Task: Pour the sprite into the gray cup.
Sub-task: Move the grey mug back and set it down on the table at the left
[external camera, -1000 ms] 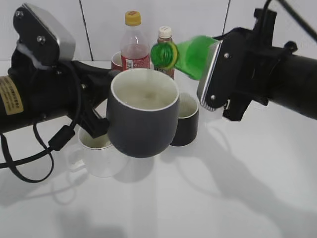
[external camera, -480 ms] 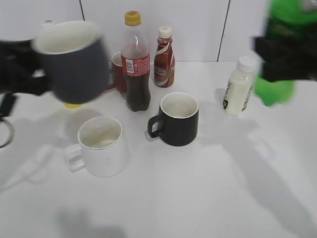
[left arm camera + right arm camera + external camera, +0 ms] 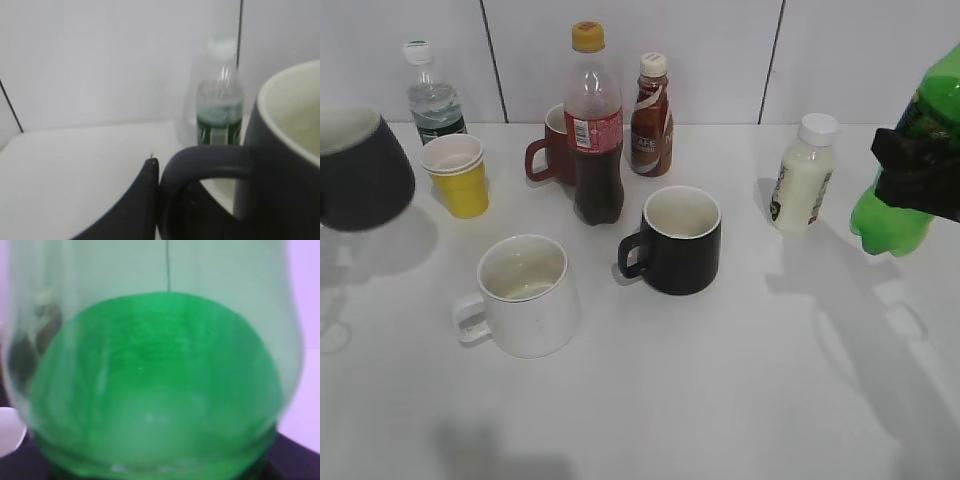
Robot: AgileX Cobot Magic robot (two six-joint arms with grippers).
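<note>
Exterior view shows your right jaws clamped on the sprite (image 3: 898, 190) far right, left jaws holding the gray cup (image 3: 360, 170) far left, well apart; judged set-down stage, so lower both onto the surface (image 3: 720, 380).

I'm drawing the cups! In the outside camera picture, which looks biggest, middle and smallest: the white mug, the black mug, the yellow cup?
1. White ceramic mug, though it sits nearest the camera, which may enlarge it.
2. Black ceramic mug.
3. Yellow paper cup, clearly smallest, though farthest back.
</note>
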